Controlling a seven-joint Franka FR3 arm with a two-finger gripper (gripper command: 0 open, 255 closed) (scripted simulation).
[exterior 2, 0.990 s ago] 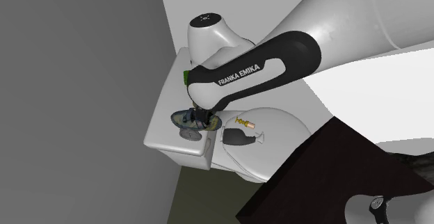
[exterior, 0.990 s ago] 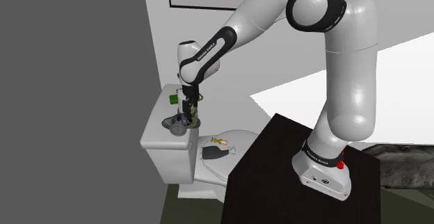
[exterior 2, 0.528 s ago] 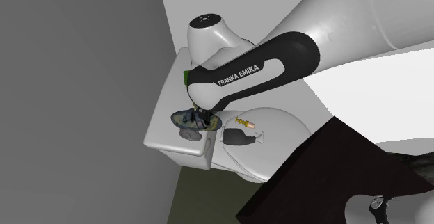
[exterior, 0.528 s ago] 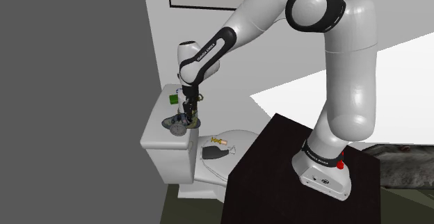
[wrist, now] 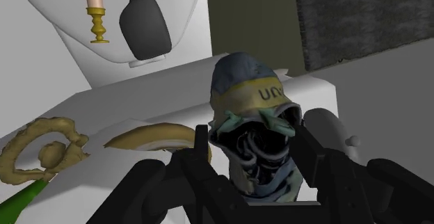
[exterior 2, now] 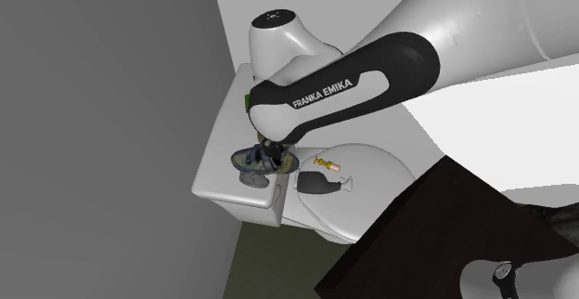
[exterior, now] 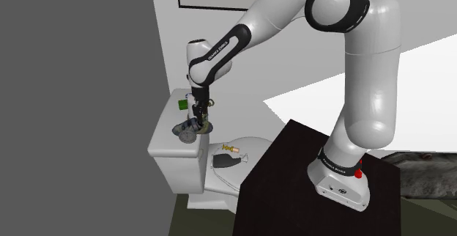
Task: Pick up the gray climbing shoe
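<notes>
The end effector [wrist: 254, 138] grips the grey-blue climbing shoe [wrist: 247, 83], its black fingers pressed against both sides. In the shoulder view the shoe hangs left of centre, just above the white toilet tank [exterior: 162, 146]. A small candlestick [wrist: 97, 21] lies on the toilet lid nearby.

Arm [exterior: 366, 88]: single, white with dark joints. Rises from its base at the shoulder view's lower right, bends at a high elbow, then reaches down and to that view's left.
Wrist [exterior 2: 278, 42]: white cap uppermost, with a dark link lettered FRANKA EMIKA slanting beneath it.
End effector [exterior: 196, 119]: all black, pointing downward. Its two fingers [wrist: 316, 156] press on either side of the climbing shoe [wrist: 247, 94], clasping it between them.
</notes>
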